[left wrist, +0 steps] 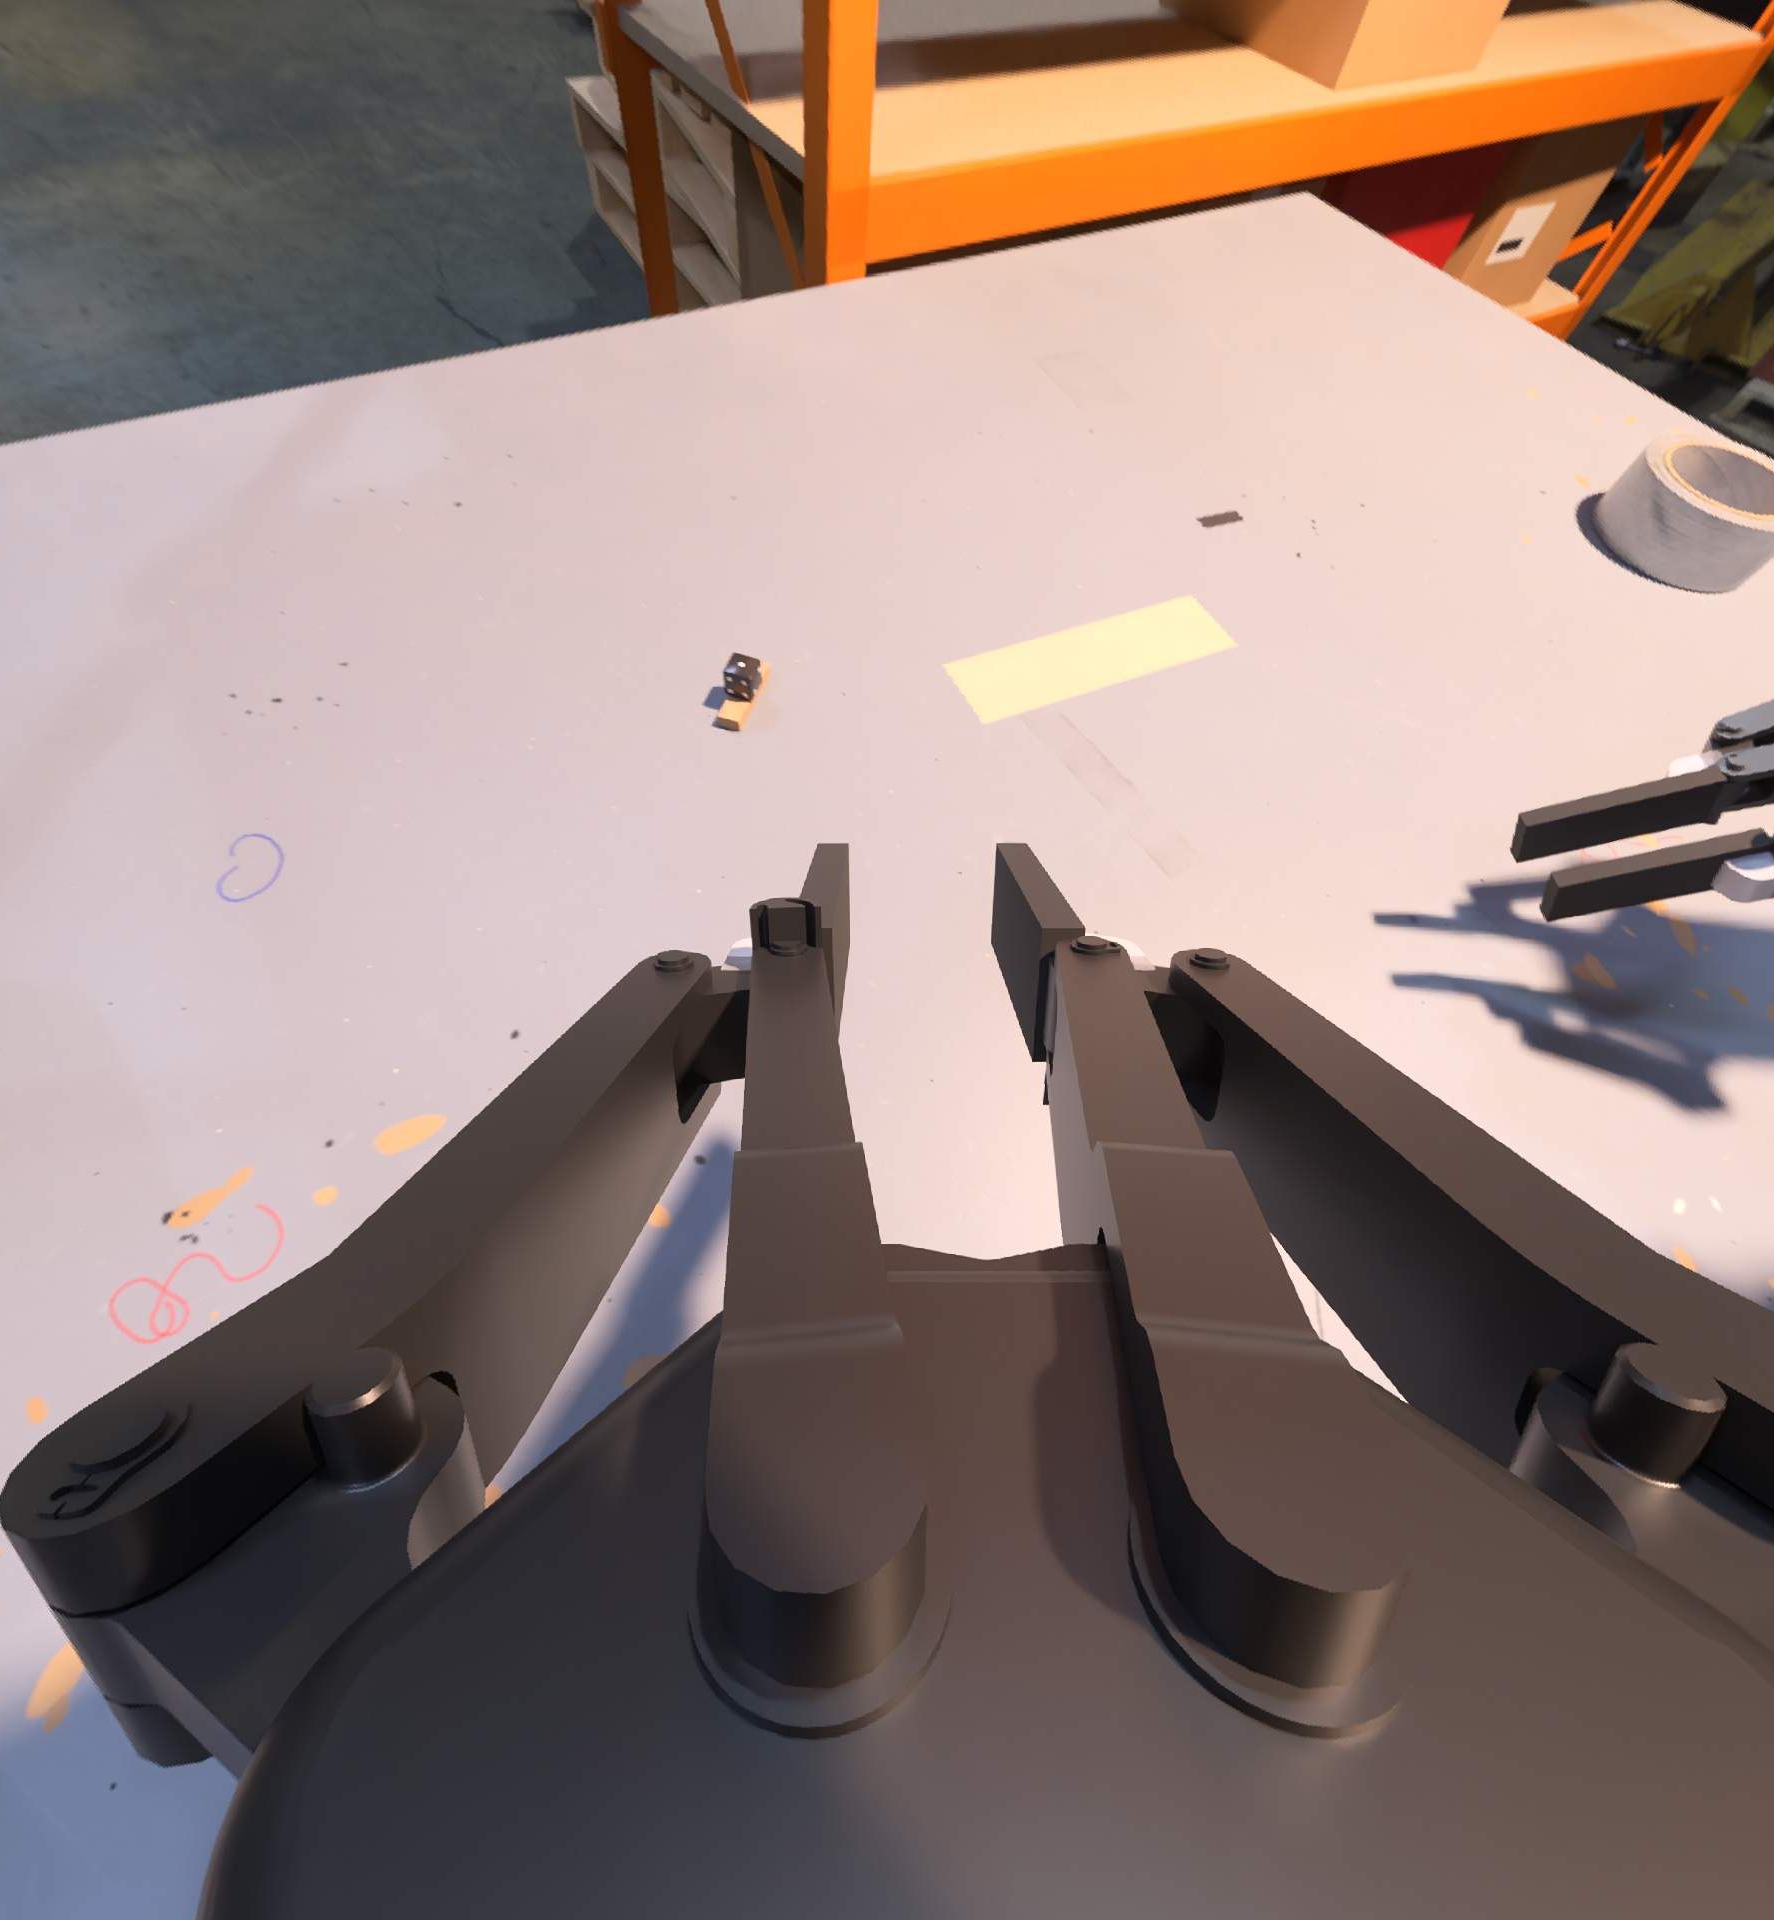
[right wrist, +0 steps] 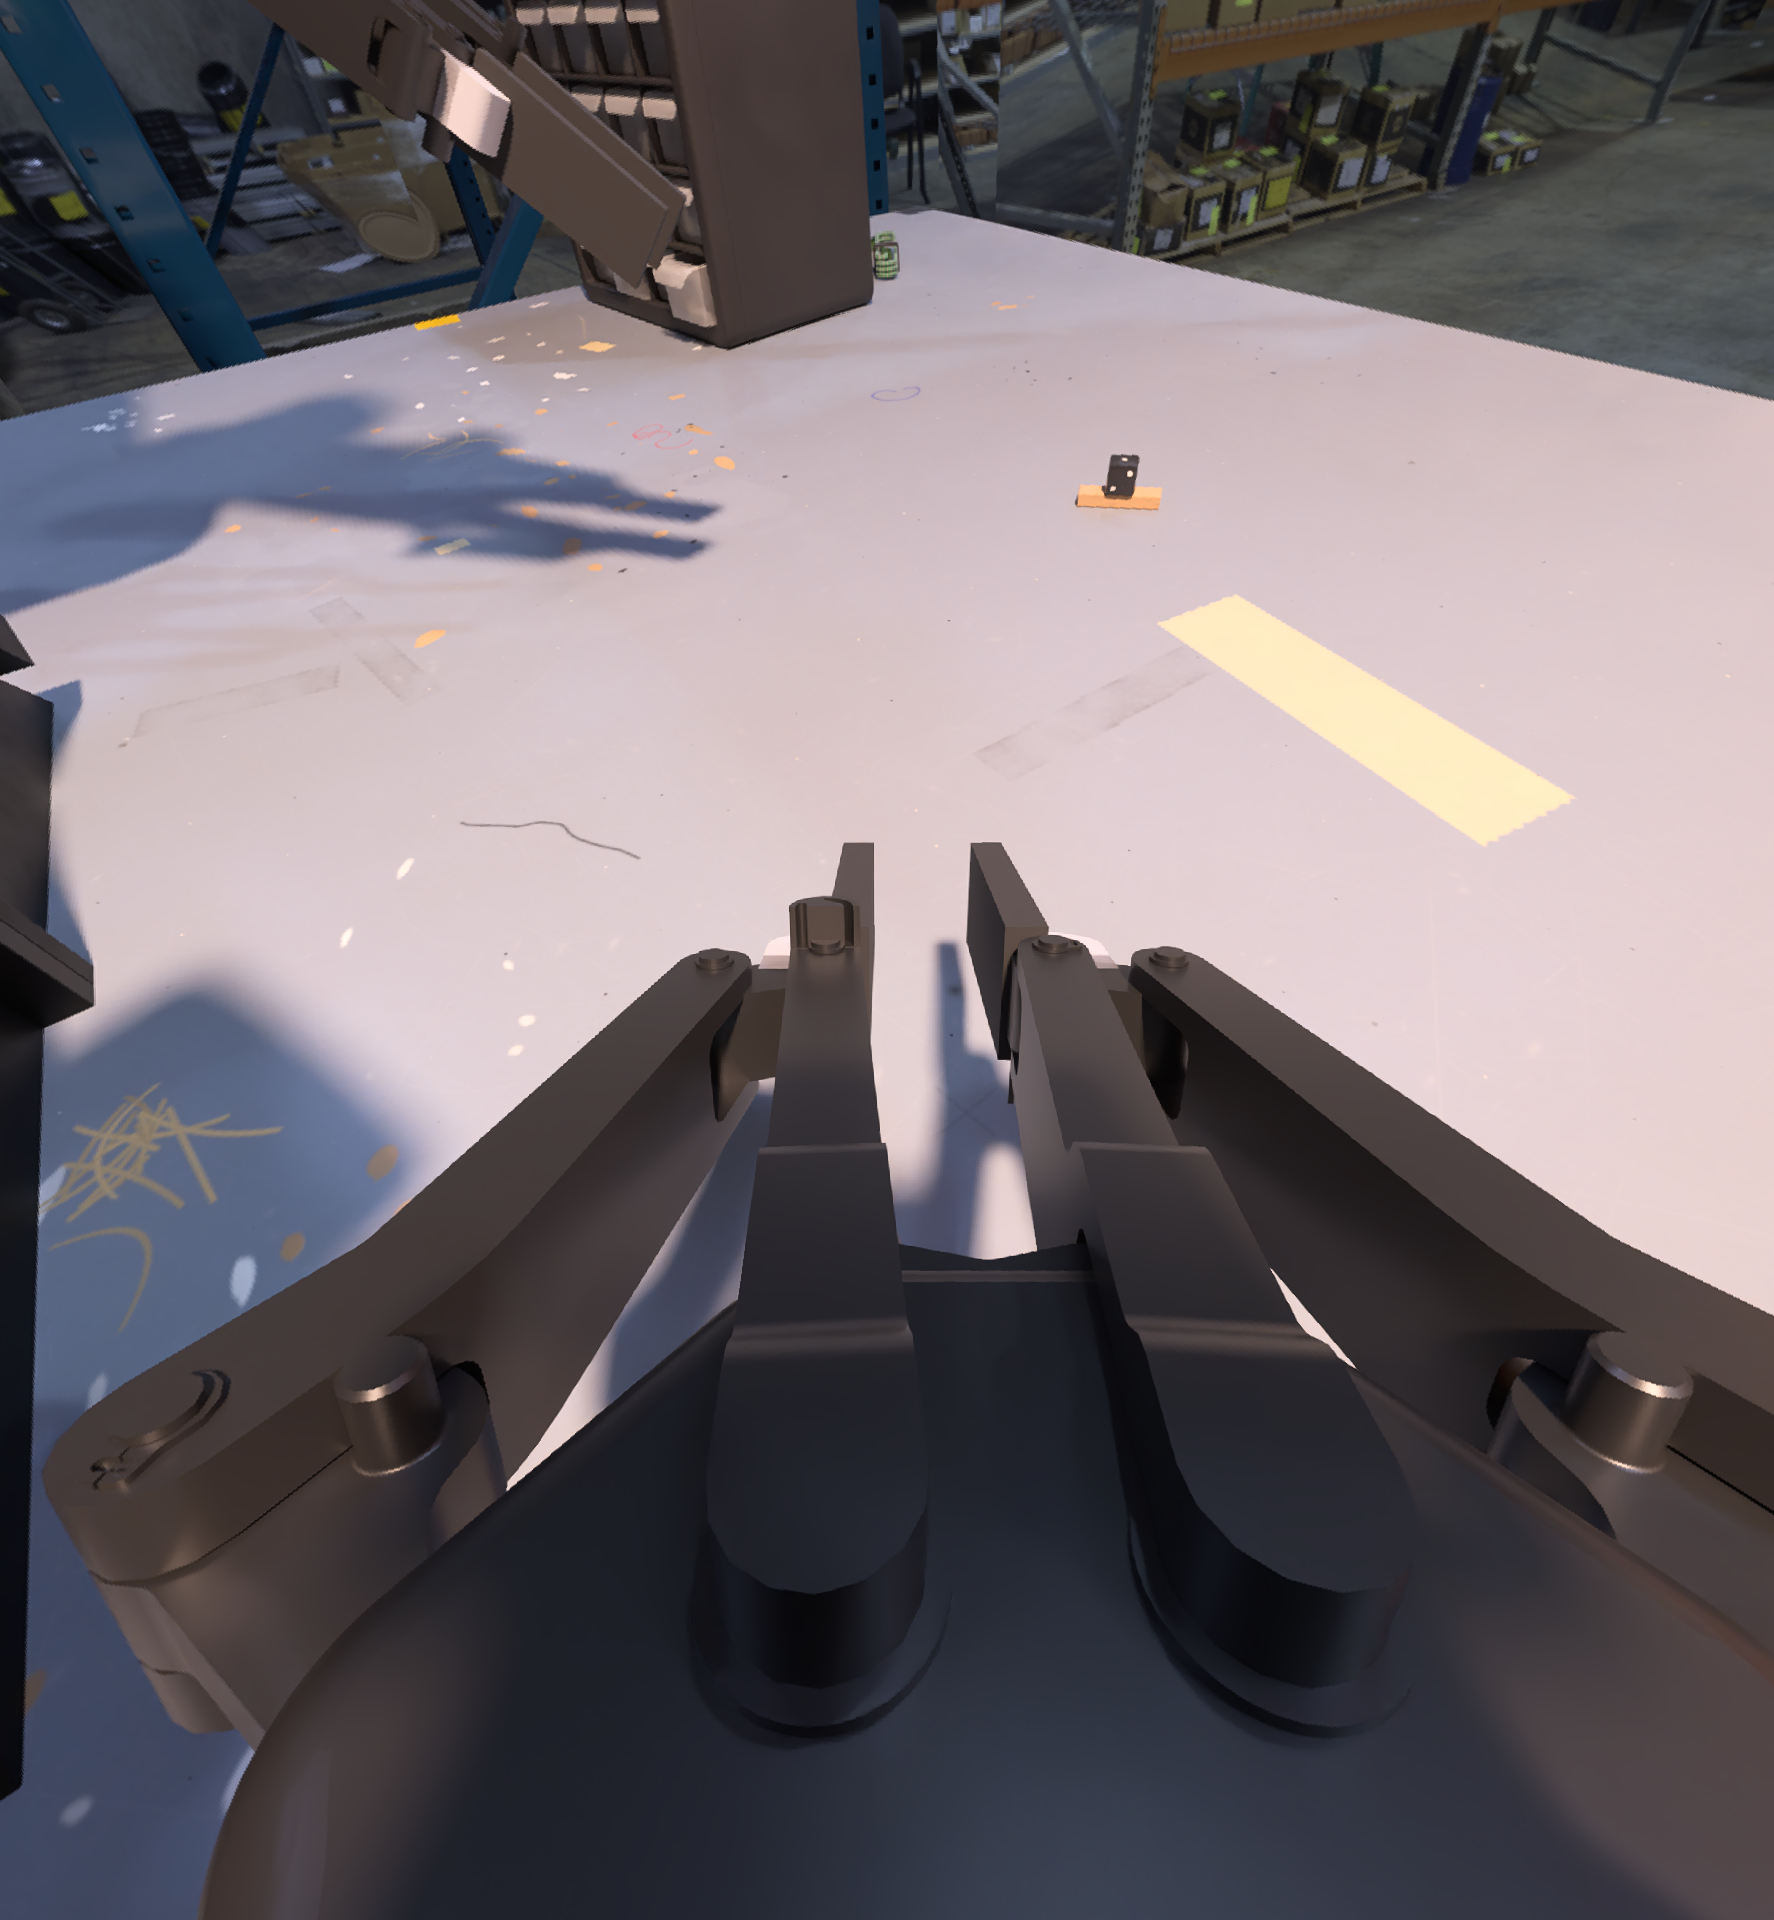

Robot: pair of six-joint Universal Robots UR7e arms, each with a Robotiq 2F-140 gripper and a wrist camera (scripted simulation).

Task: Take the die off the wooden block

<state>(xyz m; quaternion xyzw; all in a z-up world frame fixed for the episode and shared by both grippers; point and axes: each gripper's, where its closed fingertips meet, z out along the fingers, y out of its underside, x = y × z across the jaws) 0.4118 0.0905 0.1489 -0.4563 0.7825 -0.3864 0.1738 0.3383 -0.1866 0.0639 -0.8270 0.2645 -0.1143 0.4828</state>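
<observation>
Overhead, orange shelving beyond a paint-flecked grey table, warehouse aisles around.

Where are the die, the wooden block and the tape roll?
die [left wrist: 743,675], left wrist view, its dark front face.
wooden block [right wrist: 1120,500], right wrist view, its long side face.
tape roll [left wrist: 1683,535], left wrist view, outer wall.

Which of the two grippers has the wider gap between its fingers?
The left gripper: its fingertips stand farther apart than those of the right gripper. Both hold nothing.
</observation>
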